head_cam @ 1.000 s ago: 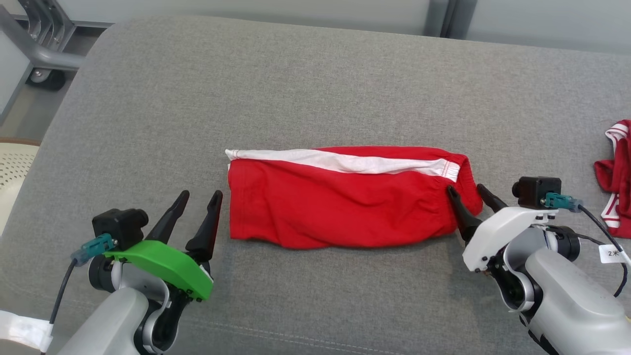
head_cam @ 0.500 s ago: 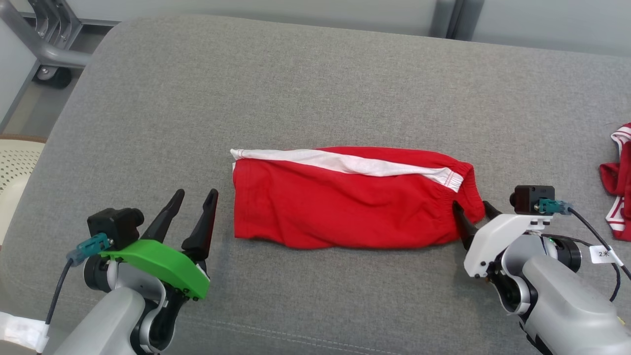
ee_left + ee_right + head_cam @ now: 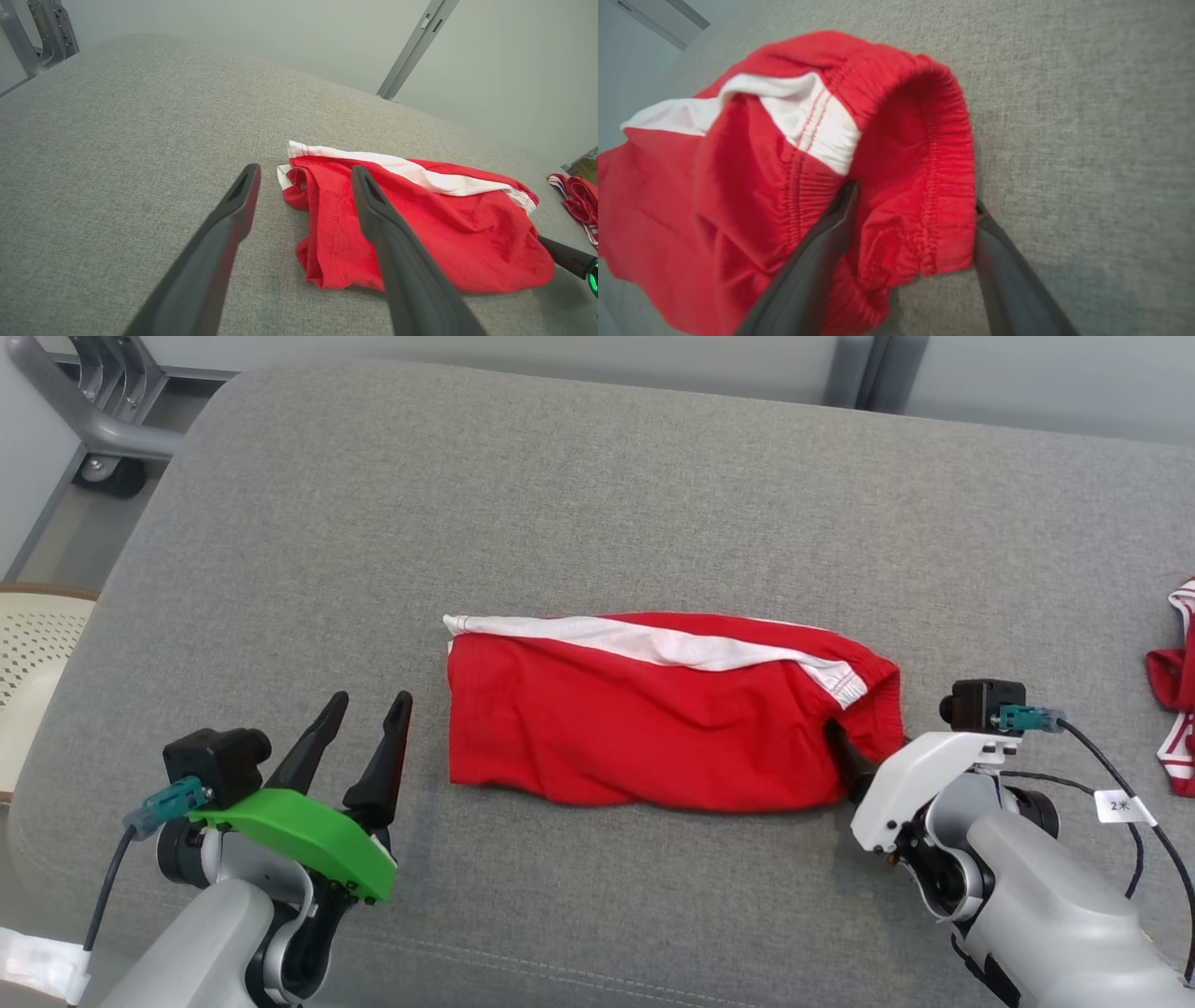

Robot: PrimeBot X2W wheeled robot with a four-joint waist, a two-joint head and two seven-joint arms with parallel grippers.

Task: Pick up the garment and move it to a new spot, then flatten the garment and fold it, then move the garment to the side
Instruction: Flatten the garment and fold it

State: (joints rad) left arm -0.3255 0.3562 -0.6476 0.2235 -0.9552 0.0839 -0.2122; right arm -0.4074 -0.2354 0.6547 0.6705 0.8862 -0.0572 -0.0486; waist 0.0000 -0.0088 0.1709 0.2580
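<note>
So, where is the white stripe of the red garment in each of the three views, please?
Head view: the white stripe lies at centre, along the far edge of the red garment.
Left wrist view: right of centre, again on the far edge.
Right wrist view: upper left.
Shared landmark: the gathered waistband, where the stripe ends.

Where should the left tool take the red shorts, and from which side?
The near-left corner of the red shorts, at the stacked leg hems. Come in from the robot's left, low along the cushion: the layer edges face that way and the open left tool sits just beside them. The right tool straddles the waistband end.
</note>
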